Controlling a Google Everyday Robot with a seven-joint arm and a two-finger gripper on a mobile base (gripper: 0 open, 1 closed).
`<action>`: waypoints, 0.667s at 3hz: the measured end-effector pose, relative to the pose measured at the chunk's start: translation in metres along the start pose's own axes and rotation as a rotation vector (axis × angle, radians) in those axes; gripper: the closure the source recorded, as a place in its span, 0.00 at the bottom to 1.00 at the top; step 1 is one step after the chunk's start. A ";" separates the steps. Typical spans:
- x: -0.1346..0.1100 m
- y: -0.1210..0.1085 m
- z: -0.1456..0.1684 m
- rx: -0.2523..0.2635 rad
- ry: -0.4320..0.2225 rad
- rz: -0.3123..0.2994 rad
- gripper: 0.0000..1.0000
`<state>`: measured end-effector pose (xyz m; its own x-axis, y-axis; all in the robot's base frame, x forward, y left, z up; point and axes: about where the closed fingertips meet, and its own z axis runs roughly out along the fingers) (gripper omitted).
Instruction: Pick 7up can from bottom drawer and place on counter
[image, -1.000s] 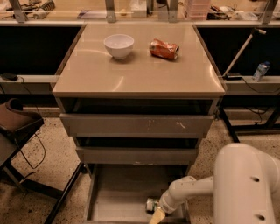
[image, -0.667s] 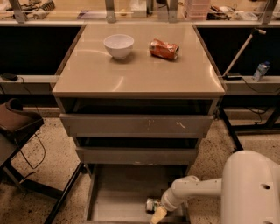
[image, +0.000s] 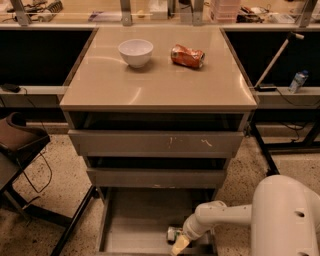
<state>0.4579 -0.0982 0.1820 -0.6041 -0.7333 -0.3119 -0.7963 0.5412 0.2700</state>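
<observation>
The bottom drawer (image: 135, 220) is pulled out at the foot of the cabinet, its grey floor showing. A small green and silver 7up can (image: 173, 234) lies in it near the front right. My gripper (image: 178, 245) hangs from the white arm (image: 220, 216) down into the drawer, right next to the can and touching or nearly touching it. The beige counter (image: 150, 80) is the cabinet's top, well above.
A white bowl (image: 135, 52) and a dented orange can (image: 187, 55) sit on the counter's far half. Two upper drawers (image: 155, 142) are slightly open. A dark chair (image: 20, 145) stands at the left, and grey shelf rails (image: 285, 95) flank the cabinet.
The white arm body has shifted slightly right and down. The gripper stays at the can in the bottom drawer.
</observation>
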 end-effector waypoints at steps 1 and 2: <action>-0.013 -0.003 0.012 0.003 -0.062 -0.042 0.00; -0.014 -0.002 0.013 0.002 -0.063 -0.049 0.00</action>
<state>0.4676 -0.0840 0.1736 -0.5654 -0.7315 -0.3810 -0.8248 0.5065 0.2515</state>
